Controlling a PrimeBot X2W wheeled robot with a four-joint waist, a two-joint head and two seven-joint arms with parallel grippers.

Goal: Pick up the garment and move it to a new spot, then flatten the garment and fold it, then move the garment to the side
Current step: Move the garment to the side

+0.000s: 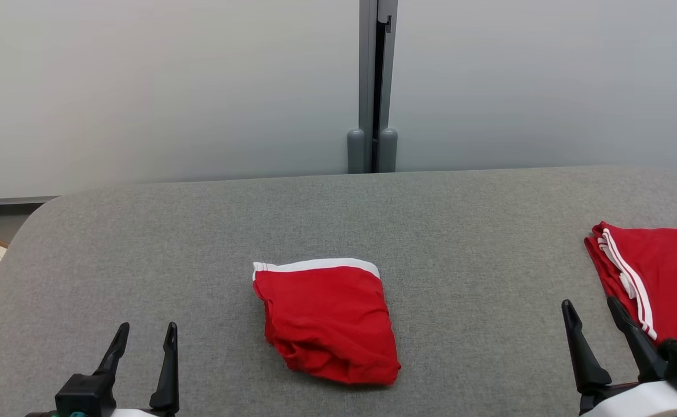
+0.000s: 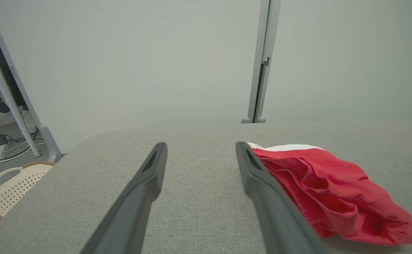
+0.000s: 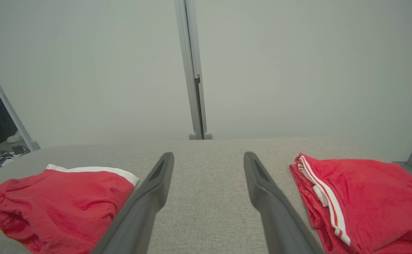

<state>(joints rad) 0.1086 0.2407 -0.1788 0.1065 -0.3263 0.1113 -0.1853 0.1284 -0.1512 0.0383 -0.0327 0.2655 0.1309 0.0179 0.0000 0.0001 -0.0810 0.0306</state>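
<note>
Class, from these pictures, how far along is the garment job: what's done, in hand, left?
Done, apparently: a folded red garment with white stripes lies at the right edge of the grey fabric table. In hand: nothing; the left gripper and right gripper are open and empty. Left: the red garment with a white band sits mid-table, loosely bunched; it probably needs flattening, folding and moving aside.

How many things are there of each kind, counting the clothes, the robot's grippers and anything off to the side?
Red garments: 2, the middle garment and the right garment
Grippers: 2, the left gripper and the right gripper, both with jaws open
Cream basket: 1
Total: 5
</note>
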